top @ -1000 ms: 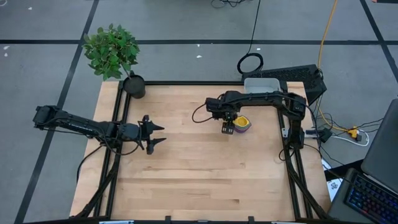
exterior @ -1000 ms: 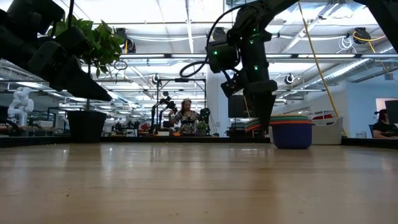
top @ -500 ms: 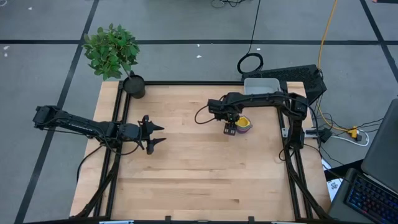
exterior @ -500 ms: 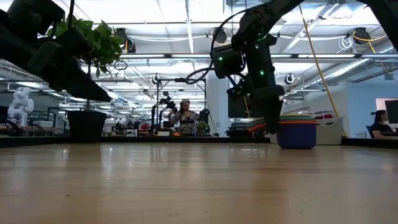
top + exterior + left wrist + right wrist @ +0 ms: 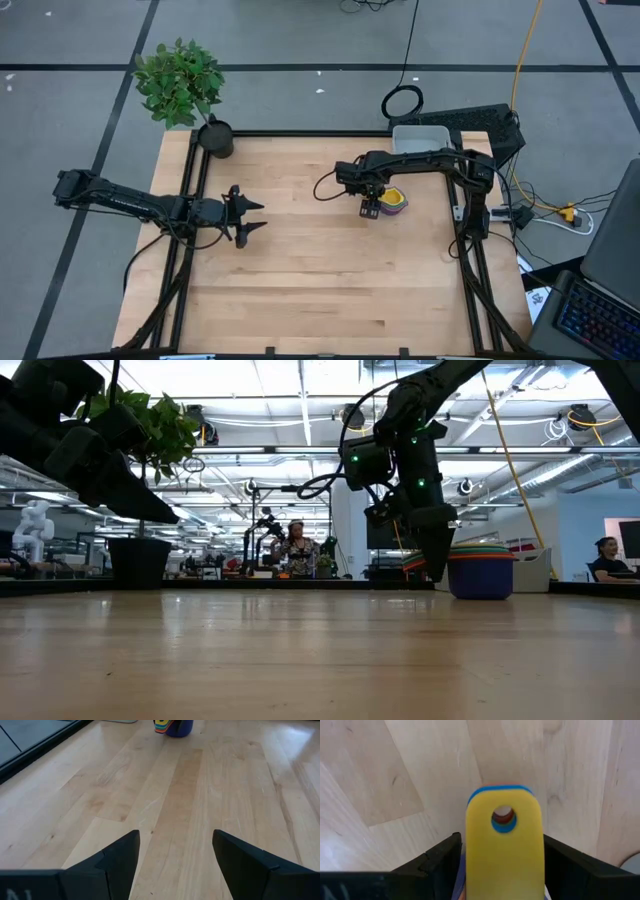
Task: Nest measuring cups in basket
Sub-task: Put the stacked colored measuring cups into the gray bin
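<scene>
While gripping nothing for certain, straddles the stacked handles of the cups (image 5: 392, 199) at table 2 o'clock: right gripper (image 5: 369, 207), fingers apart. Points toward 9 o'clock, handle axis; sits at 12 from the stack, basket (image 5: 419, 137). Idles open, far left: left gripper (image 5: 255, 216).

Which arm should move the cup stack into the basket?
Right. Its claw is already at the nested measuring cups, straddling their handles, with the basket close behind. The left claw waits far across the table.
</scene>
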Available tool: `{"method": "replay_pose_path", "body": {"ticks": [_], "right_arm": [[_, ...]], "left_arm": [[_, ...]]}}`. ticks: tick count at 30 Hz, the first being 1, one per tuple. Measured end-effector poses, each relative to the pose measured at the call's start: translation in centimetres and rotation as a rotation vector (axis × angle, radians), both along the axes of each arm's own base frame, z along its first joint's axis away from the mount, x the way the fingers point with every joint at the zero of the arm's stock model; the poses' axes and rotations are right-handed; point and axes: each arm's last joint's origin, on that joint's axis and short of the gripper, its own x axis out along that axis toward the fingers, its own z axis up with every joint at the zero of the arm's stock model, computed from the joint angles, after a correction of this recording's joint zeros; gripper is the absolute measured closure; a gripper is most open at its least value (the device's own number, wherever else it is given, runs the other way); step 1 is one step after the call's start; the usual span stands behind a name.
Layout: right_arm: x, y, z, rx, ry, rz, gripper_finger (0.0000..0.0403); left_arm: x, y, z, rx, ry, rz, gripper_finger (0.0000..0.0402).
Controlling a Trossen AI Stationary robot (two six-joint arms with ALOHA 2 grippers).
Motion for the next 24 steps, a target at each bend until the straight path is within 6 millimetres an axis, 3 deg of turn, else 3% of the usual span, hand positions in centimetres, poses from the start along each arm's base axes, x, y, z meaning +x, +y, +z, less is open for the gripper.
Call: {"method": "replay_pose_path", "body": {"ticks": [6,10,24], "right_arm": [[0.0,0.0,0.0,0.001,0.001,0.0,0.0193],[0.0,0.2,0.0,0.06,-0.01,0.002,0.0268],[0.1,2.2,0.1,0.053,0.049,0.2,0.028]], "left_arm": [[0.0,0.0,0.0,0.0,0.0,0.0,0.0147],[0.0,0.0,0.0,0.0,0.0,0.0,0.0147],[0.0,0.0,0.0,0.002,0.001,-0.001,0.0147]]}}
